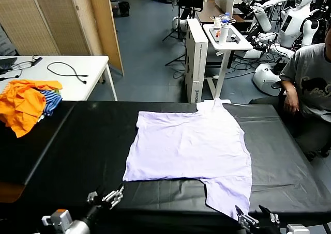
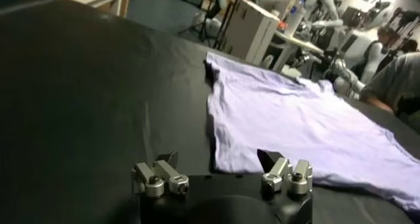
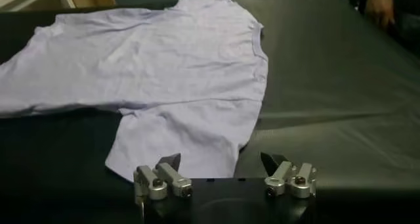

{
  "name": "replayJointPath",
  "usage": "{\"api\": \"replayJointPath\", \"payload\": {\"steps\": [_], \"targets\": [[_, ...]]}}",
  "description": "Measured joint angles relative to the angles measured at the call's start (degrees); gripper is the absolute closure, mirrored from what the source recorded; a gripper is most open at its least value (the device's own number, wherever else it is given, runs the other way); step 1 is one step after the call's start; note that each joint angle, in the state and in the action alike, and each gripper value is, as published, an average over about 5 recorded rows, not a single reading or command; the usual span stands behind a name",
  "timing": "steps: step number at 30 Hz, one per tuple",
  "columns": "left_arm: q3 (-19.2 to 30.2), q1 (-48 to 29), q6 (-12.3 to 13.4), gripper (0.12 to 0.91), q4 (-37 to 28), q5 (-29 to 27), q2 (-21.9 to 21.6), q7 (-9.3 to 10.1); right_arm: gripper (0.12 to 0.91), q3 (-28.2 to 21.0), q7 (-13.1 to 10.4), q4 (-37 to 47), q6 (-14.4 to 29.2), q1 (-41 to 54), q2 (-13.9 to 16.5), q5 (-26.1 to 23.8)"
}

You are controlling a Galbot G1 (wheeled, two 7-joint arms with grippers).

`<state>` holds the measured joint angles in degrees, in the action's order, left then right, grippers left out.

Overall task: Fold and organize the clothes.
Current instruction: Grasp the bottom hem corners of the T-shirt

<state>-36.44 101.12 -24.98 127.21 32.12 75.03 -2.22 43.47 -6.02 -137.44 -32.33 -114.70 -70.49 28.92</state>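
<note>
The pale lavender T-shirt lies spread flat on the black table, plain side up, one sleeve at the far edge and one sleeve hanging toward the near edge. My left gripper is open and empty at the near edge, just short of the shirt's near left corner. My right gripper is open and empty at the near edge, right by the near sleeve. The left wrist view shows the left gripper and the right wrist view the right gripper, both with jaws wide apart.
A heap of orange and blue-striped garments lies at the table's far left. A white table with cables stands behind it. A seated person is at the right edge. A white stand stands beyond the far edge.
</note>
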Motion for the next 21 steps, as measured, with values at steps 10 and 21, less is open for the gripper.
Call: {"api": "replayJointPath", "payload": {"steps": [10,21], "targets": [[1.8,-3.3,0.1,0.123,-2.7,-1.1,0.8,0.35,0.118,-1.4,0.1,1.5,0.2,1.3,-0.4,-1.4],[3.4,-4.1,0.6,0.255,-4.8,-3.0,2.0,0.37,0.231,-1.8,0.5,3.3,0.7,2.4,-0.7,-2.3]]}}
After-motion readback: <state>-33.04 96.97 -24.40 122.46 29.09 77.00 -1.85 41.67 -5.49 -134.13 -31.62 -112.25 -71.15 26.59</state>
